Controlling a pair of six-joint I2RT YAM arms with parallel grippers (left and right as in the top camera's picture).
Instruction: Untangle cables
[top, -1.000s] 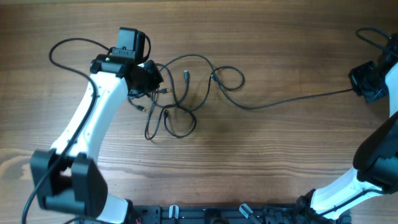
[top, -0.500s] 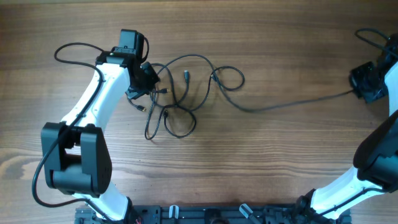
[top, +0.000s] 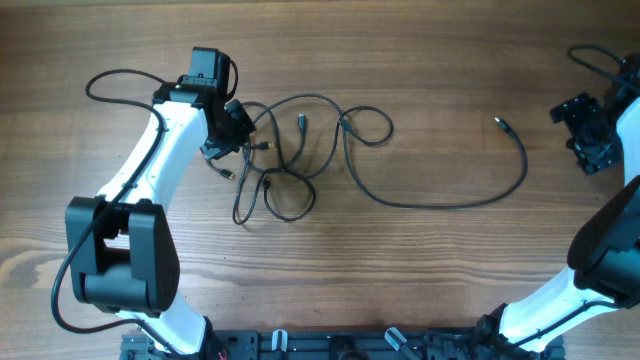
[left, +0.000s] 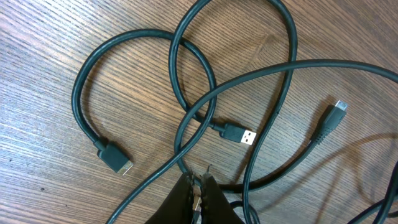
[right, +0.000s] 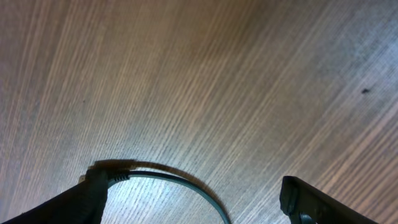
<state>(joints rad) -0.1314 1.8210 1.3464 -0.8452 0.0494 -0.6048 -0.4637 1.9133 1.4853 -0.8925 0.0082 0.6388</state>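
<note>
Wood-grain table (top: 420, 270), black cables (top: 300, 160) looped in a tangle at upper left of centre, left gripper (left: 198, 186) pinched shut at the tangle, one long cable (top: 450, 205) curving right, right gripper (top: 576, 133) spread open at far right, apart from its plug (top: 499, 122).

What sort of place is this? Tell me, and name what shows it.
Probably a robotics test bench: a plain wooden table, white-and-black left arm and right arm mounted at its near edge, and loose black cables lying between them.

Overhead looks straight down on the table (top: 400, 280); wrist views sit close, left sharing the cables (left: 112, 155).
</note>
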